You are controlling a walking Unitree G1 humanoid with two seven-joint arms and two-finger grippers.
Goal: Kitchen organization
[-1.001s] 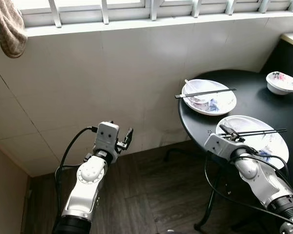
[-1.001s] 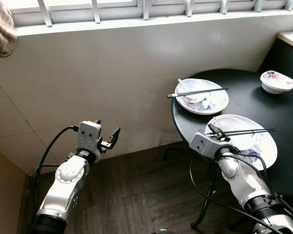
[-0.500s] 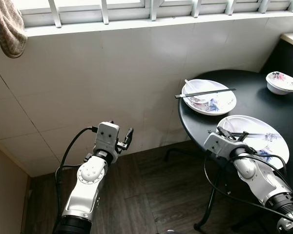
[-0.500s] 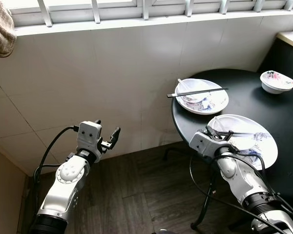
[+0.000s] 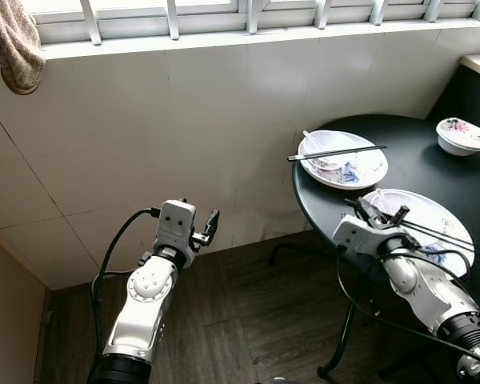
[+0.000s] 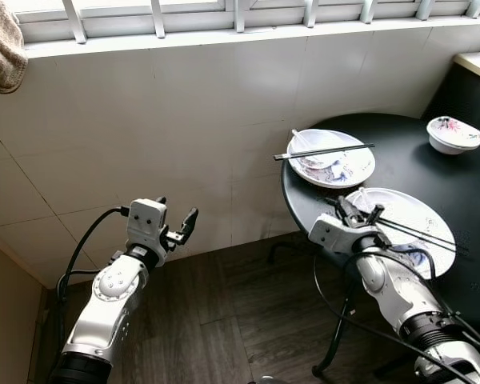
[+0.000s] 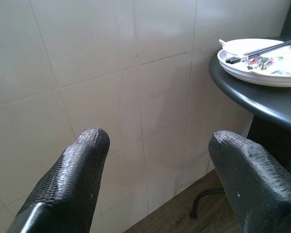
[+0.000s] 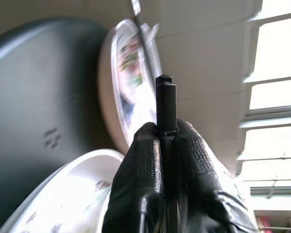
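The right pincer (image 6: 360, 214), pressed together on a pair of black chopsticks (image 6: 420, 233), hangs over the near plate (image 6: 412, 210) at the round black counter's (image 6: 384, 152) front edge. Beyond it lies a second plate (image 6: 336, 170) with chopsticks across it, and a small bowl (image 6: 452, 134) sits farther right. The left pincer (image 5: 206, 228), spread and empty, hovers over open wood floor (image 5: 248, 320) near the tiled wall (image 5: 184, 120).

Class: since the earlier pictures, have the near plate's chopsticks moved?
Yes. The chopsticks, held in the right gripper, have swung from level to slanting down across the near plate.
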